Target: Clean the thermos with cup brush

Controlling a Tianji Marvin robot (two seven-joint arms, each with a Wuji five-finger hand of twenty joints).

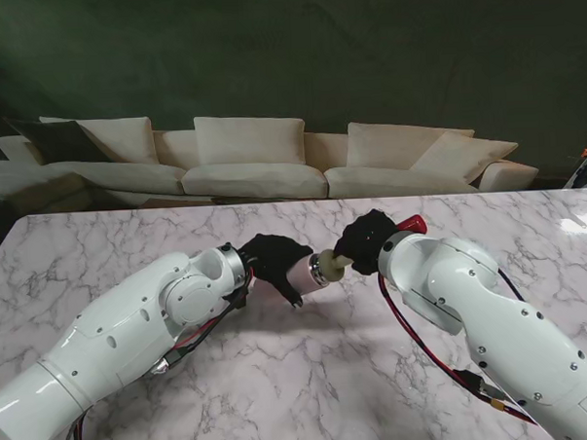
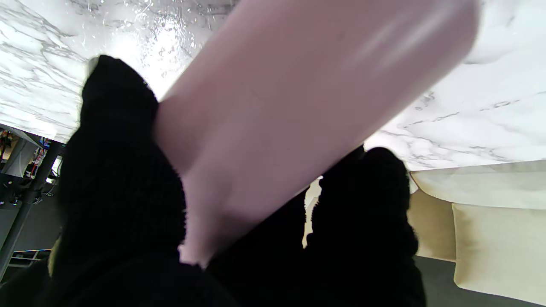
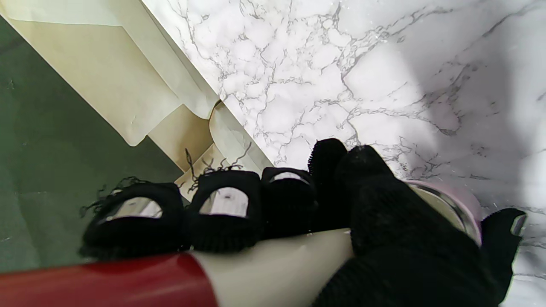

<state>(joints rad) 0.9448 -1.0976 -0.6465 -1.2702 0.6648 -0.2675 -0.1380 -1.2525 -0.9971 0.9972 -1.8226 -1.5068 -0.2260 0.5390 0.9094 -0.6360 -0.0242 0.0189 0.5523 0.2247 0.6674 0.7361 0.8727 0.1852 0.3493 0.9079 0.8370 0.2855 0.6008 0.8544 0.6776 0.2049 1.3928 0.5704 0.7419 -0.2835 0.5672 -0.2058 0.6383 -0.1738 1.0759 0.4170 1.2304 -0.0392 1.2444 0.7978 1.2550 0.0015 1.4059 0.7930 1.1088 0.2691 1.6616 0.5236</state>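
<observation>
Both hands are loaded: your left hand (image 1: 274,257) is clamped round the pink thermos (image 1: 308,273), held tilted above the marble table (image 1: 310,375); right hand (image 1: 367,238) grips the cup brush (image 1: 340,262), its end at the thermos mouth.

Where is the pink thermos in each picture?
Stand view: the thermos is in the middle, held off the table by the left hand, mouth toward the right hand.
Left wrist view: its pink body fills the middle.
Right wrist view: only its rim shows.
Shared landmark: the marble table.
</observation>
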